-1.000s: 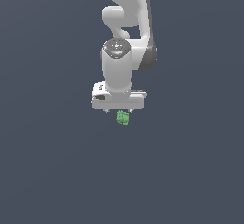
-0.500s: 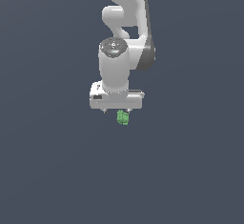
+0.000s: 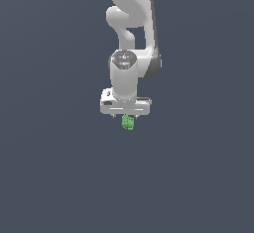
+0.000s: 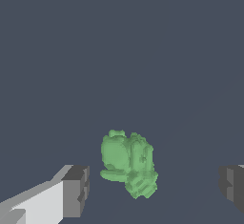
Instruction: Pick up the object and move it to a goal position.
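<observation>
One green lump between wide-spread jaws

One white Franka arm (image 3: 130, 33) reaches down from the top of the exterior view, its gripper (image 3: 125, 114) pointing straight down at a plain dark grey surface (image 3: 54, 177). Directly below the gripper's crossbar sits the object (image 3: 128, 123), a tiny bright green, lumpy, blocky thing, much narrower than the gripper above it and a touch toward the exterior view's right of the gripper's middle.

From the wrist view, the object (image 4: 127, 163) lies between the two grey fingertips (image 4: 76, 190), with open grey surface showing on both sides of it. It sits nearer one fingertip than the other, and neither touches it. The jaws stand spread wide and have hold of nothing. The second fingertip is only partly in view at the picture's edge. Whether the object rests on the surface or hangs just above it cannot be told from either view
</observation>
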